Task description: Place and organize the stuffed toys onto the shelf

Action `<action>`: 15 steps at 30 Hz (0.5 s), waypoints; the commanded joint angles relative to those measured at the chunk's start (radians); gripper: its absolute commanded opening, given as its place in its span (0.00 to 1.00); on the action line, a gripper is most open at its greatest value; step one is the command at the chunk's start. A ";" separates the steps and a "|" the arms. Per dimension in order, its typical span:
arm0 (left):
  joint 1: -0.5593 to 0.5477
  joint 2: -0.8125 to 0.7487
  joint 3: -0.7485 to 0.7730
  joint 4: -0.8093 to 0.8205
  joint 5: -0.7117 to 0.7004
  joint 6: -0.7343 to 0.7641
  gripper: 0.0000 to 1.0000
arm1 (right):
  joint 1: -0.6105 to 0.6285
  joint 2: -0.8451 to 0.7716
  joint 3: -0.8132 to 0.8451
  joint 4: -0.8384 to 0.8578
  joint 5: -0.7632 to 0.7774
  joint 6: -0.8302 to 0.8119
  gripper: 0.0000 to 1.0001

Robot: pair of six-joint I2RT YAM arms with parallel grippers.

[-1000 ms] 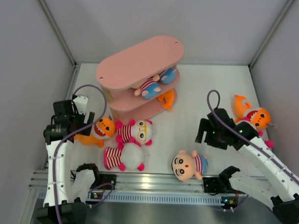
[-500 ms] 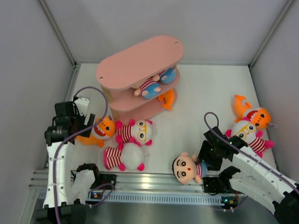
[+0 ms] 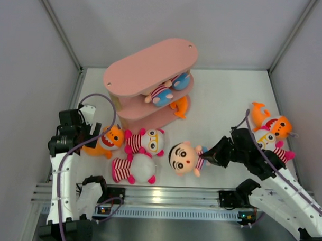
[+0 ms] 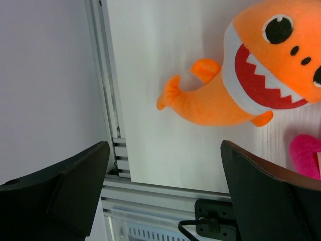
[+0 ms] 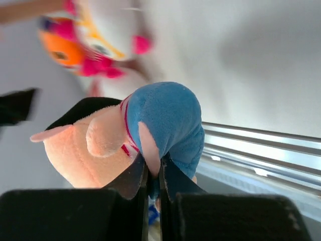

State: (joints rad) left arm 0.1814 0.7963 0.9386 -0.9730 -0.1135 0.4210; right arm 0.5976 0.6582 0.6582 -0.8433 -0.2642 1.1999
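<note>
Top external: three orange fish, three white-headed dolls, three boys — right hand clamps one, left hand gapes.

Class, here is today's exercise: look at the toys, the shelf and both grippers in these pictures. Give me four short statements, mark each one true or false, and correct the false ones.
1. The right gripper is shut on the boy doll at its blue shorts. True.
2. The left gripper is shut on the orange shark toy. False: it is open, and the shark lies on the table, untouched.
3. A glasses doll lies between the orange shark toy and the boy doll. True.
4. A toy sits on the top board of the shelf. False: none shows there; a striped doll lies on the tier below.
</note>
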 commanded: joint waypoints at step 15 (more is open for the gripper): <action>-0.003 0.009 0.098 0.017 -0.023 -0.051 0.98 | 0.422 0.521 0.513 0.488 0.430 0.656 0.00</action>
State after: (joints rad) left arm 0.1814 0.8330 0.9958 -0.9730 -0.1219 0.3710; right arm 0.9886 1.1110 1.0836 -0.3946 0.0742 1.7592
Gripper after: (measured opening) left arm 0.982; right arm 0.037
